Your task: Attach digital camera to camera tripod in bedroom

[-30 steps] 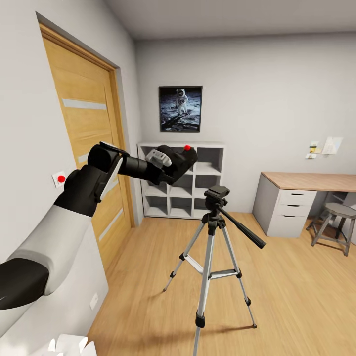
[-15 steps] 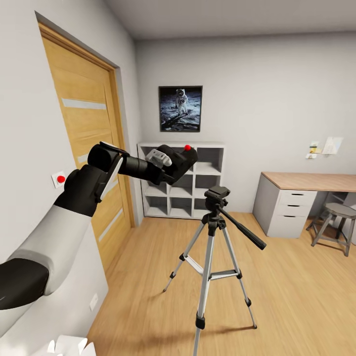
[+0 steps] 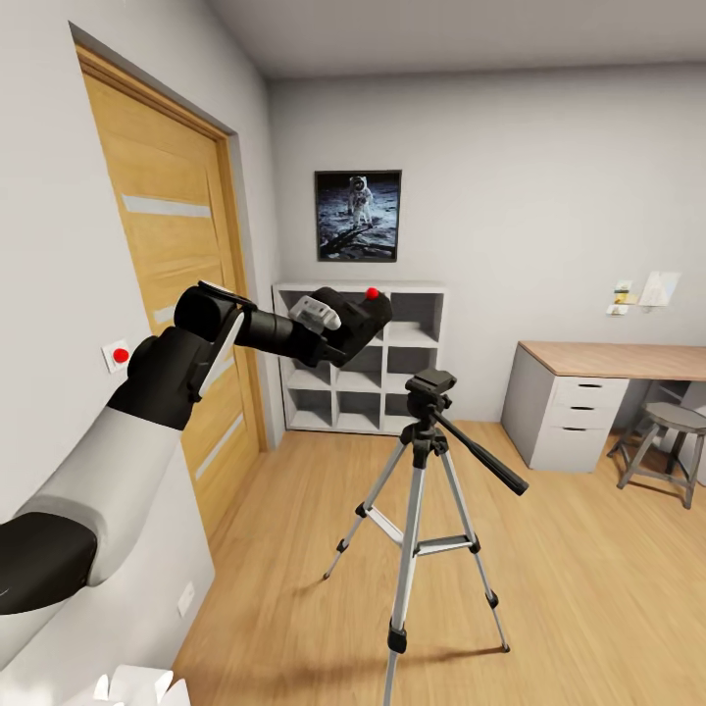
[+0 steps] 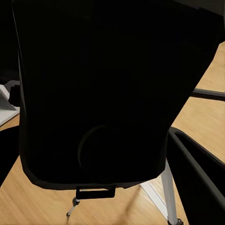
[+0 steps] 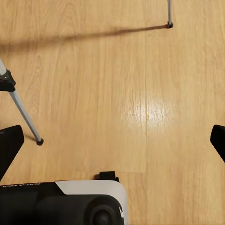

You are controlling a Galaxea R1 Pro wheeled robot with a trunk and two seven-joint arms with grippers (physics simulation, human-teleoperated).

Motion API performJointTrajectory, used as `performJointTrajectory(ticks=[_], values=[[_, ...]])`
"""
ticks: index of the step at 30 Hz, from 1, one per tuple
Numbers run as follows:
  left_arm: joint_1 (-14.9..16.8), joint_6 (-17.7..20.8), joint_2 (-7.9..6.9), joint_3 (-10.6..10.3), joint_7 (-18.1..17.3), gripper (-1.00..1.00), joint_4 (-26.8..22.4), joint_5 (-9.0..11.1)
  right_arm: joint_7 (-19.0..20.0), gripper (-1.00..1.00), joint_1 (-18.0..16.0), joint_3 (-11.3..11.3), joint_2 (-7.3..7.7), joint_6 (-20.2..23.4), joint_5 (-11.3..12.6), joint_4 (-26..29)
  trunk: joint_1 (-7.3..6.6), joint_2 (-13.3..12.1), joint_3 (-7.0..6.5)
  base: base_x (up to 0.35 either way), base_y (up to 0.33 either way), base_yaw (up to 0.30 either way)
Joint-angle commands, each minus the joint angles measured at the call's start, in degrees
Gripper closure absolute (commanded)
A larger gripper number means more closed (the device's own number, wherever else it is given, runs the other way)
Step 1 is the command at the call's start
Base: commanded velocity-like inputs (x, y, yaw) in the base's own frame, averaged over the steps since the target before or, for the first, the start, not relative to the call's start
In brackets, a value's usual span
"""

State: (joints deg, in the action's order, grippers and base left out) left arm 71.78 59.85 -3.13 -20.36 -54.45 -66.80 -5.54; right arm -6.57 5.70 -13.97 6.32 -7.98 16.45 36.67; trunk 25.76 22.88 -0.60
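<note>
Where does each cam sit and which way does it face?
Head: high on the robot, facing forward and down into the bedroom at the camera tripod; left arm shows, left pincer holding the digital camera.
Left wrist: along that pincer, digital camera close up.
Right wrist: faces down at the wood floor; open fingertips show.
Shared: tripod legs, floor.

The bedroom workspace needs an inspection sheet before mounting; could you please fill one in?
Surface: light wood floor, bare around the tripod feet.
Job's things: digital camera held in the air, above and left of the camera tripod; tripod head bare, pan handle pointing right.
Clutter: nothing seen.
Grippers: left tool shut on the camera; right tool open over the floor.
Cables: nothing seen.
Surroundings: wooden door, white cube shelves, astronaut picture, desk, stool.
</note>
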Motion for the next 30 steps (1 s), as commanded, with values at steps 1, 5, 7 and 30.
performJointTrajectory(ticks=[1, 5, 7, 30], values=[[0.03, 0.15, -0.02, -0.03, -0.57, 1.00, -0.03, -0.52, -0.46, -1.00, 0.01, -0.49, 0.09, -0.19, 0.60, 0.07, 0.02, 0.04, 0.01, 0.000, 0.000, 0.000], [0.03, 0.15, -0.03, -0.03, -0.57, 1.00, -0.03, -0.52, -0.46, -1.00, 0.01, -0.53, 0.09, -0.18, 0.60, 0.07, 0.02, 0.04, 0.01, 0.000, 0.000, 0.000], [0.03, 0.15, -0.03, -0.03, -0.57, 1.00, -0.03, -0.52, -0.46, -1.00, 0.01, -0.53, 0.09, -0.19, 0.60, 0.07, 0.02, 0.04, 0.01, 0.000, 0.000, 0.000], [0.03, 0.15, 0.15, -0.03, -0.62, 1.00, -0.17, -0.52, -0.48, -1.00, 0.01, -0.45, 0.09, -0.19, 0.60, 0.07, 0.02, 0.04, 0.01, 0.103, 0.012, 0.000]])
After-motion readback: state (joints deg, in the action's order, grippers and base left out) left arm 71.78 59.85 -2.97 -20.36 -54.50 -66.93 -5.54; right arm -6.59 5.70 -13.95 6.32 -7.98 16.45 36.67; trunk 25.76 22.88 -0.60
